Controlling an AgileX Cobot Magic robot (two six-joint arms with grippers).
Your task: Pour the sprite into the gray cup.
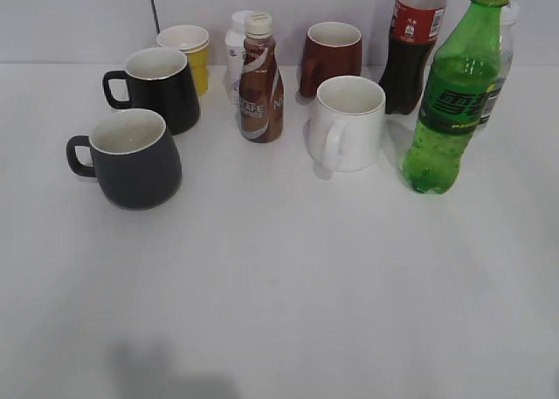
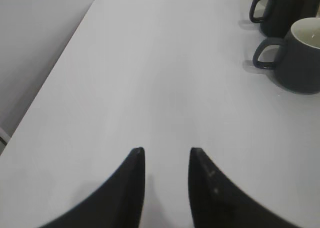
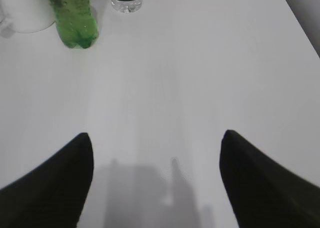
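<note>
I am seeing the sprite (image 1: 452, 93) standing far from the gray cup (image 1: 133, 159) on the bench (image 1: 288, 277). My left tool (image 2: 166, 155) and right tool (image 3: 156, 140) are hanging apart, gripping nothing.

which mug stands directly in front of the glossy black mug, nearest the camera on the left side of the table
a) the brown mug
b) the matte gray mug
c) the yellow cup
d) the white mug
b: in the exterior view the gray cup stands nearest the camera on the left, just in front of the black mug, handles pointing left.
</note>
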